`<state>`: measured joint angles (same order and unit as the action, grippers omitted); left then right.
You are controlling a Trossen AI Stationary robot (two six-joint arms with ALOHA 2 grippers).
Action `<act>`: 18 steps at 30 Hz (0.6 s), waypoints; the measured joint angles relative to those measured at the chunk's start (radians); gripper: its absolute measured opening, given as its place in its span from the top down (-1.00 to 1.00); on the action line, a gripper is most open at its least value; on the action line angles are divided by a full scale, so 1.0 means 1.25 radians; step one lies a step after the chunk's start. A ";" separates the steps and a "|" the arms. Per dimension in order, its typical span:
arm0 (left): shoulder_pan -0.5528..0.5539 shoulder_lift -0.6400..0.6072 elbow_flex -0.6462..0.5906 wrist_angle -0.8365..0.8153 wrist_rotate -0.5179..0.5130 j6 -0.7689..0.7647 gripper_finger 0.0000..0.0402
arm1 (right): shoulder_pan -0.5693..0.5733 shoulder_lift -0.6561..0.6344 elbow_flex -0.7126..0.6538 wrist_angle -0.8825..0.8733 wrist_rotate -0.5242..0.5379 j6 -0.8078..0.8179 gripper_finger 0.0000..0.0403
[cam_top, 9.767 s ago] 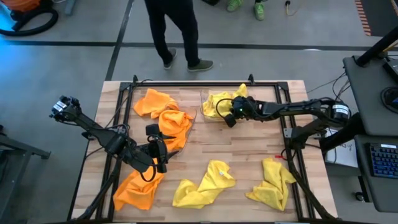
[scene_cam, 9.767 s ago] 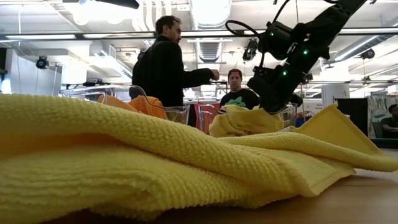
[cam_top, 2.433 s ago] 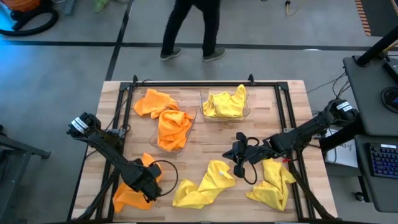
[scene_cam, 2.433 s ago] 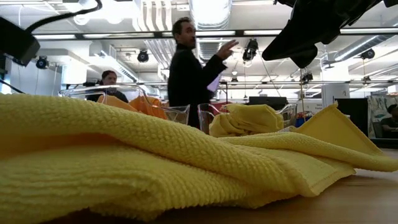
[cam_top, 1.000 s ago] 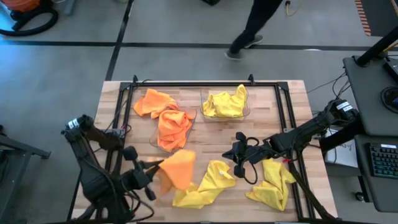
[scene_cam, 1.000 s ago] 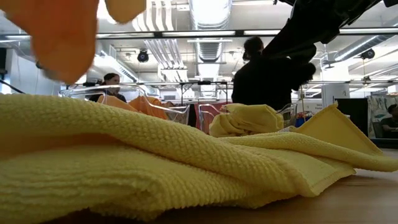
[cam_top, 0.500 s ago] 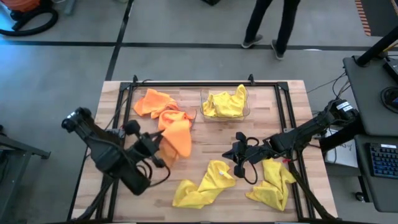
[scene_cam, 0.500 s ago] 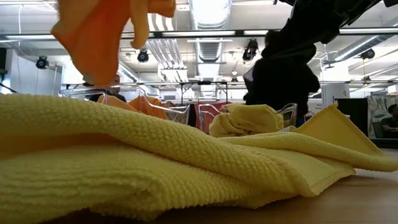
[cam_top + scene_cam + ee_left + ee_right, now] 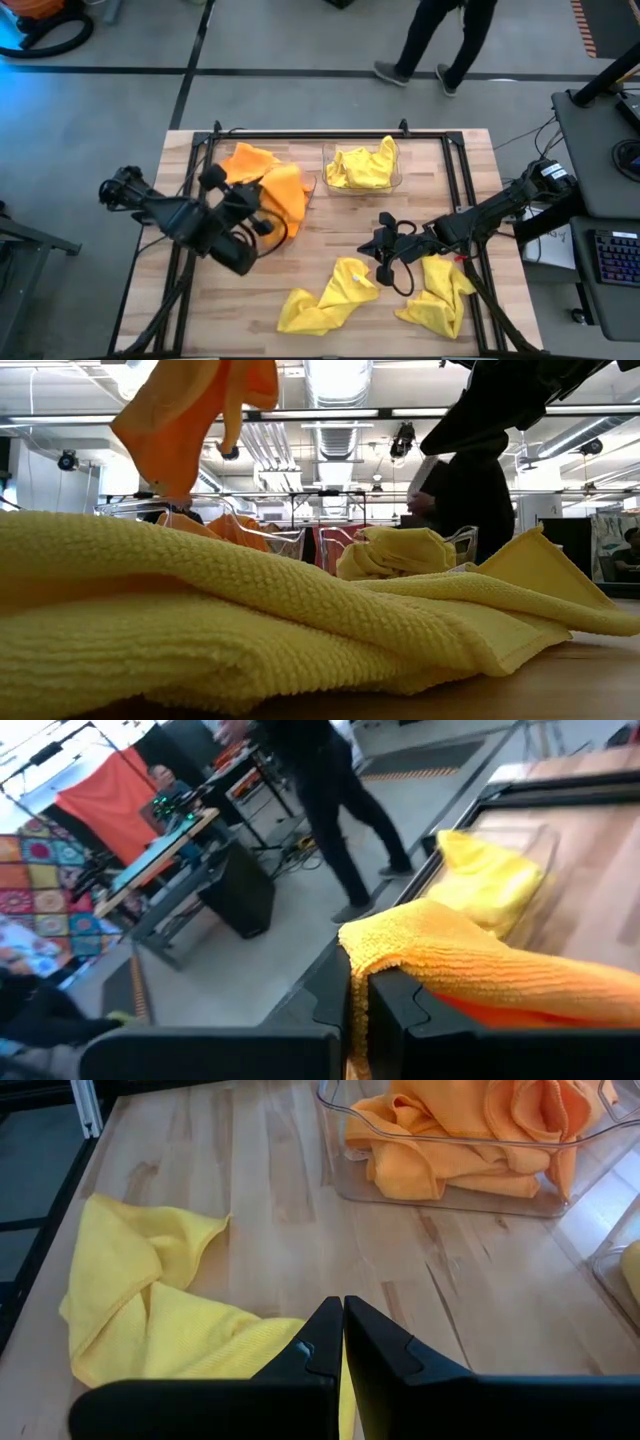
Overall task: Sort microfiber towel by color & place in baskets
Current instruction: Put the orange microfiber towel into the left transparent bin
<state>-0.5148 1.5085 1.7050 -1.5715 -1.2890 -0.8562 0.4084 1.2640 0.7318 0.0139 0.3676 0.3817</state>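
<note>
Two dark arms work over a wooden table (image 9: pixel 330 240) ringed by a black metal frame (image 9: pixel 300 134). Beyond its far edge a person (image 9: pixel 440 40) walks across the grey floor.

Two clear baskets sit side by side near the far edge. The left basket (image 9: pixel 312 185) holds heaped orange towels (image 9: pixel 245 160); the right basket (image 9: pixel 397 183) holds a bunched yellow towel (image 9: pixel 365 167). In the right wrist view the orange heap (image 9: pixel 470 1130) fills its tub.

Toward the near edge lie two loose yellow towels: one crumpled towel (image 9: pixel 325 298) near the middle of that edge, and another yellow towel (image 9: pixel 440 295) closer to the near right corner. In the low view the yellow fabric (image 9: pixel 250 630) fills the foreground.

Left gripper (image 9: pixel 262 205) hangs over the left basket, its fingers (image 9: pixel 400 1010) clamped on an orange towel (image 9: pixel 285 200) that drapes from them above the tub. In the low view that towel (image 9: pixel 185 420) hangs high in the air.

Right gripper (image 9: pixel 380 245) hovers low near the middle of the table, between the right basket and the loose yellow towels, its fingers (image 9: pixel 320 1350) pressed together and holding nothing.
</note>
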 joint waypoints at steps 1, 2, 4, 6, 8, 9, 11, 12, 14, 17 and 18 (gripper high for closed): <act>0.015 0.000 0.000 0.000 0.010 0.011 1.00 | 0.000 0.000 0.000 0.000 0.000 0.000 0.95; 0.030 0.000 0.000 0.000 0.022 0.023 1.00 | 0.000 0.000 0.000 0.001 0.000 0.000 0.95; 0.059 0.000 0.000 0.000 0.042 0.044 1.00 | 0.000 0.000 0.000 0.003 0.000 0.000 0.95; 0.087 0.000 0.000 0.003 0.060 0.068 1.00 | 0.000 0.000 0.000 0.002 0.000 0.000 0.95; 0.111 0.000 0.000 0.017 0.085 0.098 1.00 | 0.000 0.000 0.000 0.002 0.000 0.000 0.95; 0.122 0.000 0.000 0.030 0.104 0.115 1.00 | 0.000 0.000 0.000 0.002 0.000 0.000 0.95; 0.141 0.000 0.000 0.068 0.163 0.163 1.00 | 0.000 0.000 0.000 0.002 0.000 0.000 0.95; 0.151 0.000 0.000 0.091 0.204 0.191 1.00 | 0.000 0.000 0.000 0.002 0.000 0.000 0.95; 0.163 0.000 0.000 0.142 0.270 0.247 1.00 | 0.000 0.000 0.000 0.003 0.000 0.000 0.95; 0.171 0.000 -0.006 0.224 0.339 0.336 1.00 | 0.000 0.000 0.000 0.002 0.000 0.000 0.95; 0.172 0.000 -0.008 0.246 0.358 0.362 1.00 | 0.000 0.000 0.000 0.002 0.000 0.000 0.95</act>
<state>-0.3000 1.5089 1.6952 -1.2642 -0.8412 -0.4038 0.4084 1.2640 0.7317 0.0170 0.3679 0.3819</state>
